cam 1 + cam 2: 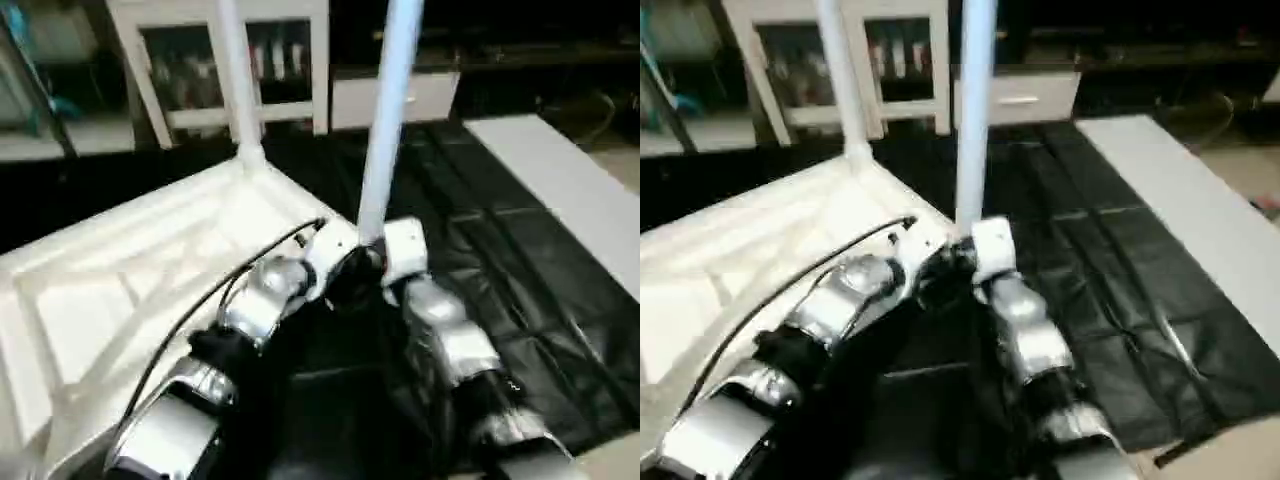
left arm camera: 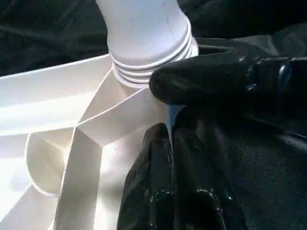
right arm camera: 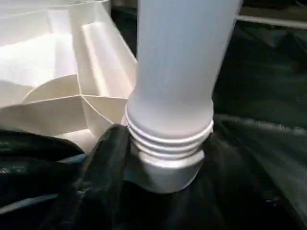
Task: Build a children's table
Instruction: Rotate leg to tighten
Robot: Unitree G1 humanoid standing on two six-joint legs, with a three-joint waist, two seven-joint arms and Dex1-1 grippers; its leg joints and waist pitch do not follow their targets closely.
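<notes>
The right hand is closed around the ringed, threaded base of a white tube leg, its black fingers pressed against the collar. This leg stands nearly upright at centre frame in the head views, running out of the top edge. The left hand sits just beside it at the same corner, its black fingers at the rim of the tabletop; whether it truly grips anything I cannot tell.

The tabletop is white plastic, lying underside up at the left and centre-left of the frame, with raised diagonal ribs and a rounded socket wall near the corner. A second leg stands upright in the far corner socket, upper centre-left. So two legs are counted, and one tabletop.

Everything rests on black sheeting filling the right half. A flat white board lies at the upper right, and a white cabinet stands behind, upper left.
</notes>
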